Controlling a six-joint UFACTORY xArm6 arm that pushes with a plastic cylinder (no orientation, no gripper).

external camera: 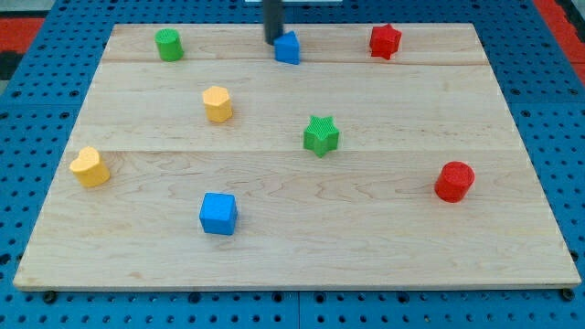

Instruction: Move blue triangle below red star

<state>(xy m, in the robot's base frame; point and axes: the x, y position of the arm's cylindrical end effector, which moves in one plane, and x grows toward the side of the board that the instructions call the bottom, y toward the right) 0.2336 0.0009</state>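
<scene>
The blue triangle (289, 47) sits near the view's top edge of the wooden board, in the middle. The red star (385, 41) lies to its right at about the same height, roughly a hundred pixels away. My tip (272, 39) is at the blue triangle's upper left side, touching or almost touching it. The rod rises out of the view's top.
A green cylinder (168, 44) is at the top left. A yellow hexagon (218, 103) and a green star (321, 135) lie mid-board. A yellow heart (90, 166) is at the left, a blue cube (218, 213) at the bottom, a red cylinder (454, 181) at the right.
</scene>
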